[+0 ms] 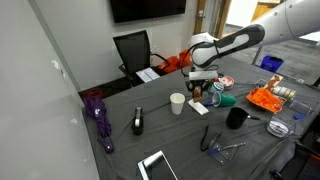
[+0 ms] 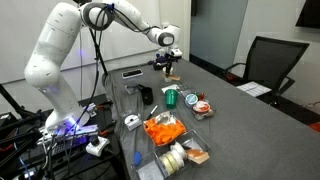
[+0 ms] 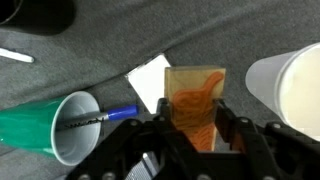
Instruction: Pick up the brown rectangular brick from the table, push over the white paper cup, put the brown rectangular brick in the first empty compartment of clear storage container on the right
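Note:
In the wrist view my gripper (image 3: 195,125) is shut on the brown rectangular brick (image 3: 194,95), with one finger pressed on each long side. The white paper cup (image 3: 292,88) stands upright just to the right of the brick and apart from it. In an exterior view the gripper (image 1: 200,84) hangs over the table behind the cup (image 1: 177,103). The gripper also shows at the far end of the table in an exterior view (image 2: 166,64). The clear storage container (image 2: 172,138) holds spools and a block; it also appears in an exterior view (image 1: 272,97).
A green cup (image 3: 45,125) lies on its side with a blue pen by it. A pale flat card (image 3: 150,80) lies under the gripper. A black mug (image 1: 235,117), a purple umbrella (image 1: 97,116), a black object (image 1: 138,122) and a tablet (image 1: 156,166) are on the table.

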`<state>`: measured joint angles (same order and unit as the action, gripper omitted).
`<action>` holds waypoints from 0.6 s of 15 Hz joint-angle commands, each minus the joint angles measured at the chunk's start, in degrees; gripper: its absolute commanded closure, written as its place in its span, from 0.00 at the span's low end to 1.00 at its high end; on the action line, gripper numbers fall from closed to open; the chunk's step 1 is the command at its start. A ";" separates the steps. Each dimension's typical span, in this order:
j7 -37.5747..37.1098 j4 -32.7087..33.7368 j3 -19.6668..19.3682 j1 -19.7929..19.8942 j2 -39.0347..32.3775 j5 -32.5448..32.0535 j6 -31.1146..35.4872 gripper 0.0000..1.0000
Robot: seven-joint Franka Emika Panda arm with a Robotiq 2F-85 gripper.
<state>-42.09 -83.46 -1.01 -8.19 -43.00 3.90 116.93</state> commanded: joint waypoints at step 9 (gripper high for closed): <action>-0.22 4.28 3.36 -0.45 -10.05 10.33 10.29 0.78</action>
<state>-42.58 -80.63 0.74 -8.56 -52.00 11.69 125.29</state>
